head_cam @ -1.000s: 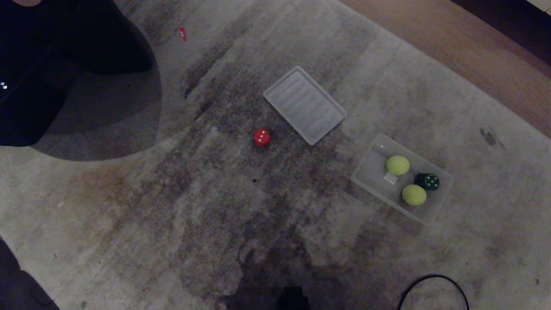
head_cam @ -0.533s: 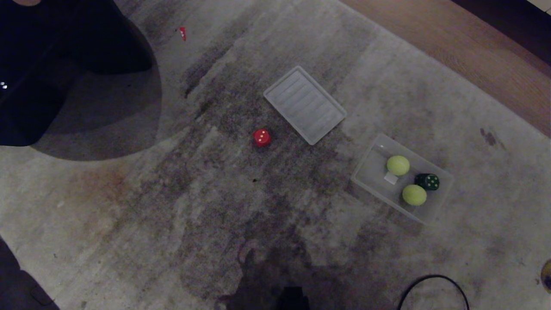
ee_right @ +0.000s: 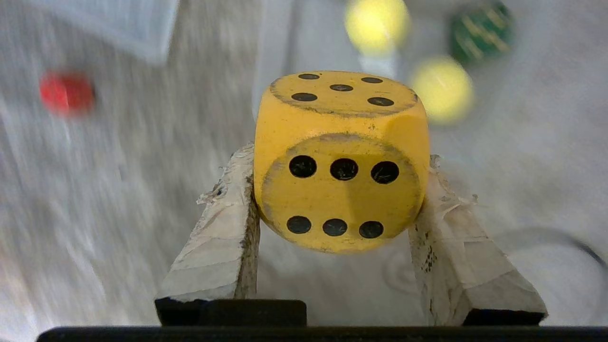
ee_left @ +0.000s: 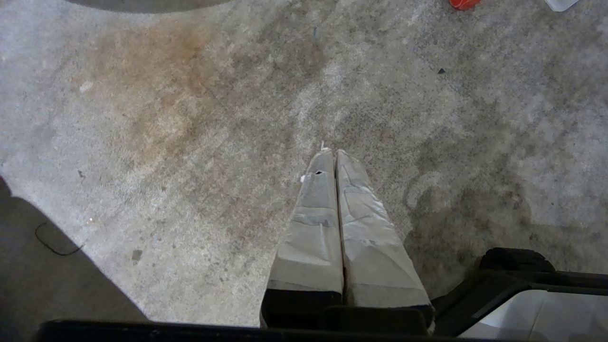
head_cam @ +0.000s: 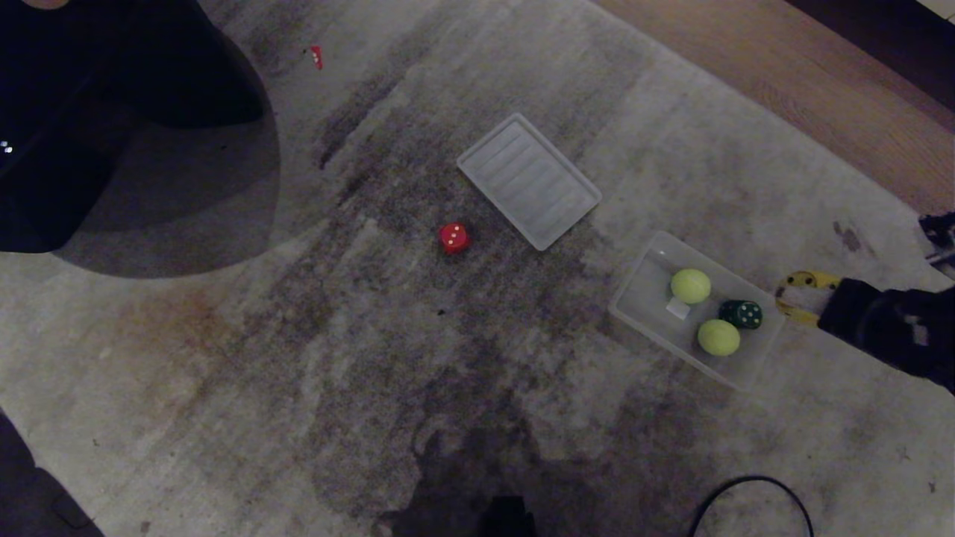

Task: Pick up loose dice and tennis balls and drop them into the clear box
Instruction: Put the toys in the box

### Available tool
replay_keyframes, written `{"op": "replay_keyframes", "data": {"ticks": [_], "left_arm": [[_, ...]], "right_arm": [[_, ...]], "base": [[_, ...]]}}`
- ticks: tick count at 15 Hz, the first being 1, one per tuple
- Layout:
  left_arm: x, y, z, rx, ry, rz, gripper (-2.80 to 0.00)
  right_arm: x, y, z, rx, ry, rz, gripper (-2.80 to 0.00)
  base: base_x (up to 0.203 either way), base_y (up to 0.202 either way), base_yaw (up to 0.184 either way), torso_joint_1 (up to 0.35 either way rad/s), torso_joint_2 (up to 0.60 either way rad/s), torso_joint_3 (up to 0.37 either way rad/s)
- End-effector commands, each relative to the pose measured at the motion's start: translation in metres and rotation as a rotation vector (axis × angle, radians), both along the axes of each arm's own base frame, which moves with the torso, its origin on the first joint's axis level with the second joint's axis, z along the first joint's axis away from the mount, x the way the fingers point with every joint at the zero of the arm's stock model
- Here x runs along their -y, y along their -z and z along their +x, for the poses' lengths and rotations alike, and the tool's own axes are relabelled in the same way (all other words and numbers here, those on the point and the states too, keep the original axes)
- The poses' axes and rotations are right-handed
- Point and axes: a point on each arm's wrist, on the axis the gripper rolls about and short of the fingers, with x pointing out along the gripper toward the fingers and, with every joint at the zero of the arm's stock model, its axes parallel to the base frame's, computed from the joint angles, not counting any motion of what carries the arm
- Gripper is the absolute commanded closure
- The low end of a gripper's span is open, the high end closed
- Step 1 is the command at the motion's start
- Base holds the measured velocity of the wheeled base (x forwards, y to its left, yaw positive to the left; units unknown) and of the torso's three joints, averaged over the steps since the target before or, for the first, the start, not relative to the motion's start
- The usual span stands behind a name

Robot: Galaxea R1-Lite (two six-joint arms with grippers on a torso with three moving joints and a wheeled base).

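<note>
Right gripper (ee_right: 339,190) clamps rounded yellow die (ee_right: 339,156) just beside translucent clear box (head_cam: 642,302) holding two fuzzy tennis balls (head_cam: 690,286) and dark green die (head_cam: 740,314); red die (head_cam: 453,238) loose on rug (head_cam: 298,358); left gripper (ee_left: 332,156) closed, empty.

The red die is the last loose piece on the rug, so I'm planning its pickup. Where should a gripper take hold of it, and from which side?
Probably straight from above, pads on two opposite flat faces of the red die. It sits flat on the rug, apart from the ribbed lid, so its sides are free. The right gripper clamps the yellow die the same way.
</note>
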Motion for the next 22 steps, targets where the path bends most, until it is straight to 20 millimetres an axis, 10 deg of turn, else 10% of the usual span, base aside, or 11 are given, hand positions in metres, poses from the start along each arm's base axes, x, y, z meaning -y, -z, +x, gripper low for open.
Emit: {"op": "replay_keyframes", "data": {"ticks": [1, 7, 15, 16, 22], "left_arm": [[0.0, 0.0, 0.0, -0.003, 0.0, -0.001, 0.0], [0.0, 0.0, 0.0, -0.003, 0.0, -0.001, 0.0], [0.0, 0.0, 0.0, -0.003, 0.0, -0.001, 0.0], [0.0, 0.0, 0.0, -0.002, 0.0, -0.001, 0.0], [0.0, 0.0, 0.0, -0.003, 0.0, -0.001, 0.0]], "right_arm": [[-0.002, 0.039, 0.074, -0.088, 0.009, 0.04, 0.0], [-0.019, 0.087, 0.155, -0.053, -0.026, 0.17, 0.0], [-0.02, 0.129, 0.175, -0.07, -0.055, 0.192, 0.0], [-0.02, 0.127, 0.175, -0.067, -0.056, 0.191, -2.8], [-0.015, 0.1, 0.152, -0.03, -0.048, 0.174, -2.8]], "base": [[0.0, 0.0, 0.0, 0.0, 0.0, 0.0], [0.0, 0.0, 0.0, 0.0, 0.0, 0.0], [0.0, 0.0, 0.0, 0.0, 0.0, 0.0], [0.0, 0.0, 0.0, 0.0, 0.0, 0.0], [0.0, 0.0, 0.0, 0.0, 0.0, 0.0]]}}
